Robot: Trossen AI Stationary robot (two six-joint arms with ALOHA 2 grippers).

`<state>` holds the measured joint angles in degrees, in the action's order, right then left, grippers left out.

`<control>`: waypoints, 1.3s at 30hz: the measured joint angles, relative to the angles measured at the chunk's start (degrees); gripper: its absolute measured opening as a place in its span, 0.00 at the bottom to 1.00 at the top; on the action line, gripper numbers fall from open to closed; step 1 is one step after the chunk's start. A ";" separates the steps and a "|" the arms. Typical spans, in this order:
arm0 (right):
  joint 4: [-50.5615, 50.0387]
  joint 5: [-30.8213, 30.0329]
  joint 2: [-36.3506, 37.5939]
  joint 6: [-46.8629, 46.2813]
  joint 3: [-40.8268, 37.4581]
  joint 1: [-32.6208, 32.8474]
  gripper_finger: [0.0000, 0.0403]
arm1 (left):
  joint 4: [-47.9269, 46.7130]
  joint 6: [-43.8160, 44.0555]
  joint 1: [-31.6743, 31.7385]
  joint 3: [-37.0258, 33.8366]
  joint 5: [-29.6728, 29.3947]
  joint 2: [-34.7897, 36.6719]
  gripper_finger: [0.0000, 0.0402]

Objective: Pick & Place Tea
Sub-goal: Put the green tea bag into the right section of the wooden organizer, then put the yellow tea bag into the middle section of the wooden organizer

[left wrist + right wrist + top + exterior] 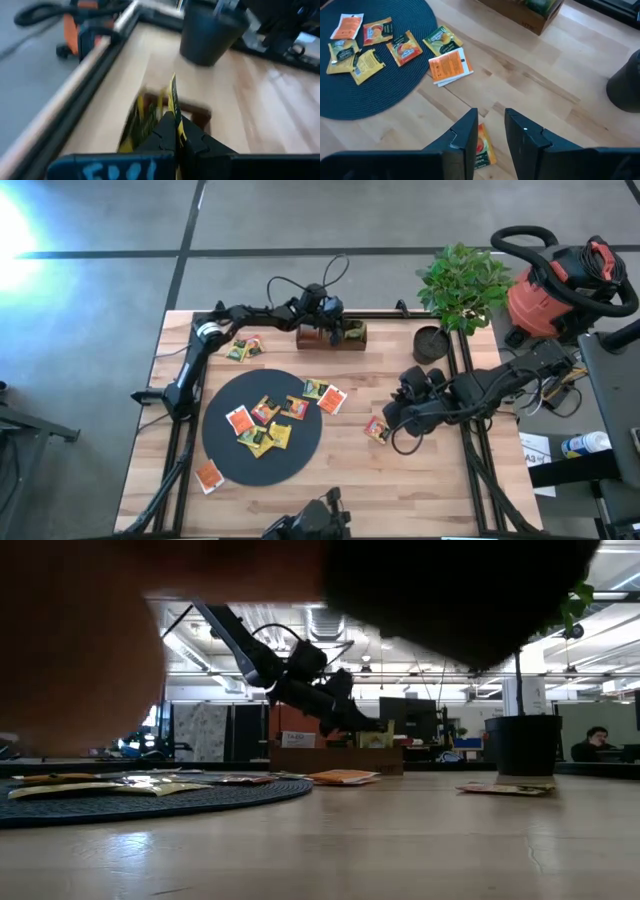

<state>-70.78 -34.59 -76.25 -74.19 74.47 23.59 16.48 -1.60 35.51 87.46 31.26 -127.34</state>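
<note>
While the left gripper (176, 131) pinches a yellow packet (173, 97) above the wooden tray (331, 336), the right gripper (490, 131) hangs spread over a light, floppy orange packet (482, 147) right of the black disc (225, 450); I'd grip its edges.

Sitting left of table centre: mat (225, 448), carrying a cluster of tea packets (262, 425). Lying just off the mat's right edge: two more packets (325, 394). Lying apart to the right, under the right gripper (490, 131): single packet (377, 430). Lying on the table beyond the mat's far-left side: packets (244, 348). Lying off its near-left edge: one packet (208, 475). Standing at the table's far edge: wooden tray (331, 336), left gripper (176, 131) hanging over it, pinching a packet (173, 97). Standing right of the tray: potted plant (437, 338).
</note>
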 joint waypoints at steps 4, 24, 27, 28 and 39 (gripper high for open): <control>-0.12 0.08 0.00 0.04 -0.01 -0.67 0.23 | -1.73 0.60 0.00 0.10 -0.71 -0.49 0.03; -0.32 1.32 0.00 0.86 -0.01 -2.29 0.23 | -6.07 3.47 0.04 0.42 -0.95 3.87 0.28; -0.48 3.36 -0.02 0.87 -0.01 -2.60 0.23 | -10.62 3.60 0.01 0.42 -2.73 6.08 0.28; -0.65 4.16 -0.02 0.87 -0.01 -2.74 0.23 | -12.66 3.68 -0.09 0.41 -3.24 7.06 0.28; -1.37 18.38 -0.02 -5.15 -5.59 -3.77 0.24 | -33.11 -5.28 -12.64 0.35 7.33 17.25 0.28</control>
<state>-72.15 -16.21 -76.27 -79.34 68.87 19.82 -16.63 -6.89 22.86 87.81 38.58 -110.09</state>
